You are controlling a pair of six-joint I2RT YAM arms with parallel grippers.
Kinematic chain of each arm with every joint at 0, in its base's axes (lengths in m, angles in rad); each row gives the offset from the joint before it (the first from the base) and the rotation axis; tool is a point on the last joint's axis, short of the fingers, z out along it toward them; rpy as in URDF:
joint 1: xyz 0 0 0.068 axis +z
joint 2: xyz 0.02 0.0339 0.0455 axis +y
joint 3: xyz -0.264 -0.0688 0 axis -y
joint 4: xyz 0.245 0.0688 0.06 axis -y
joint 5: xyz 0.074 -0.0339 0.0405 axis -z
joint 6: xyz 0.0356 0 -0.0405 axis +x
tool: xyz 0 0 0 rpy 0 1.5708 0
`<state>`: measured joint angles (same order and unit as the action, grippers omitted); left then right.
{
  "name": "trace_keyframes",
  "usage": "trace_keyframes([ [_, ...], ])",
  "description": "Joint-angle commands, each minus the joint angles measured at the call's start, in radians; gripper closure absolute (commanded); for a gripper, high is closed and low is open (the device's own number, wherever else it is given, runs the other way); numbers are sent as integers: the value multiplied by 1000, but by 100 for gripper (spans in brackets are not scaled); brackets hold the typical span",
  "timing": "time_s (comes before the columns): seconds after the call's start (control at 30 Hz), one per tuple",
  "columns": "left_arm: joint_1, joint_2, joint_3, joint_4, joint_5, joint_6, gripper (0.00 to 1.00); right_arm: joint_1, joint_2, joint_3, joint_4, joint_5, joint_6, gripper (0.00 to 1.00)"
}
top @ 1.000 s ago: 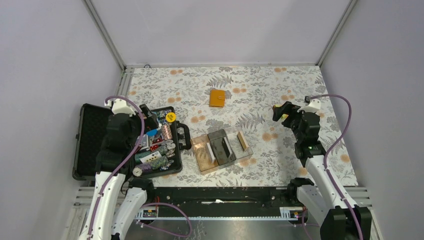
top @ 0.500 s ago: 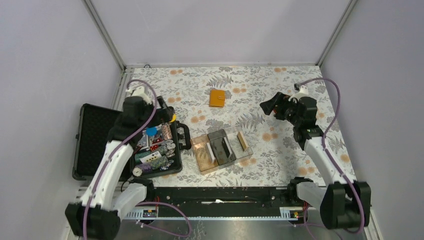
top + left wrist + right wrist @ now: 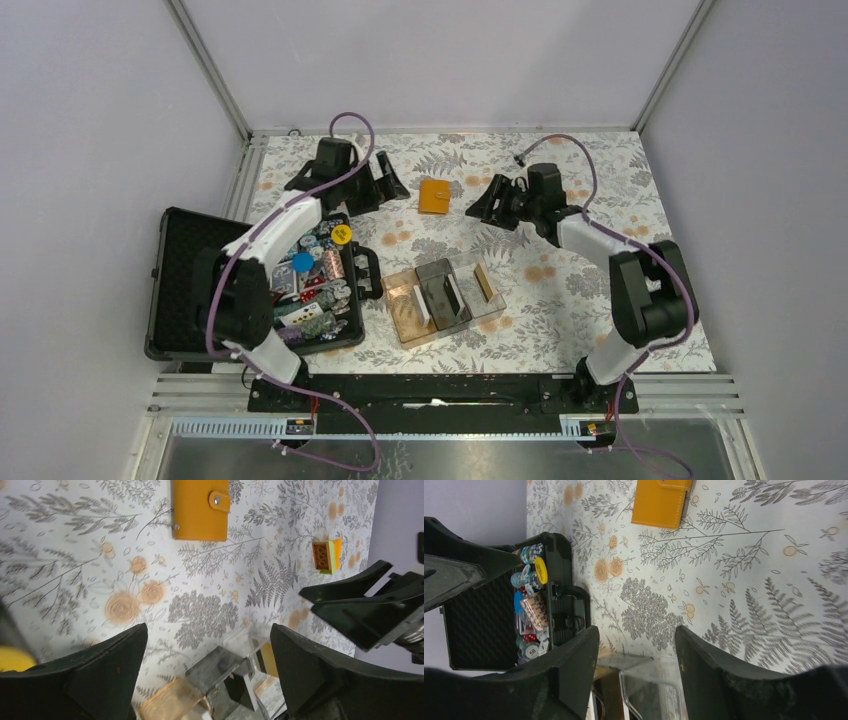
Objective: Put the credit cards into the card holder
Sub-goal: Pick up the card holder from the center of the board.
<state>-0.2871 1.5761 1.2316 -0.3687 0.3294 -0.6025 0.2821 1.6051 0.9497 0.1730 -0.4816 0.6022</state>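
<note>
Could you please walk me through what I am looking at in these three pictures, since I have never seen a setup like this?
These are two robot arms bolted at the near edge of a flower-patterned table. The wide picture looks down from above; the other two come from small cameras on each wrist, so the black shapes at their lower edges are that arm's own fingers.

Both arms reach toward the far side, where a small orange wallet lies closed. The left hand is beside it on one side, the right hand on the other. Both hands are open and hold nothing.

Nearer the arms sits a clear plastic tray with compartments, holding flat items I cannot identify. To the left is an open black case full of colourful chips. The left wrist view also shows a small toy brick on the table.
</note>
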Motion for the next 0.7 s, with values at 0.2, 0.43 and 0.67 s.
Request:
trace_keyframes([
  [0.2,-67,267,256,-25,-40,-77,2,63,300,268,-45,48,150,42],
  [0.43,-72,454,457,-156,-82,-135,1,106,456,455,-153,131,194,42],
  [0.67,-73,526,525,-197,-122,-191,2,126,533,580,-316,262,231,38],
])
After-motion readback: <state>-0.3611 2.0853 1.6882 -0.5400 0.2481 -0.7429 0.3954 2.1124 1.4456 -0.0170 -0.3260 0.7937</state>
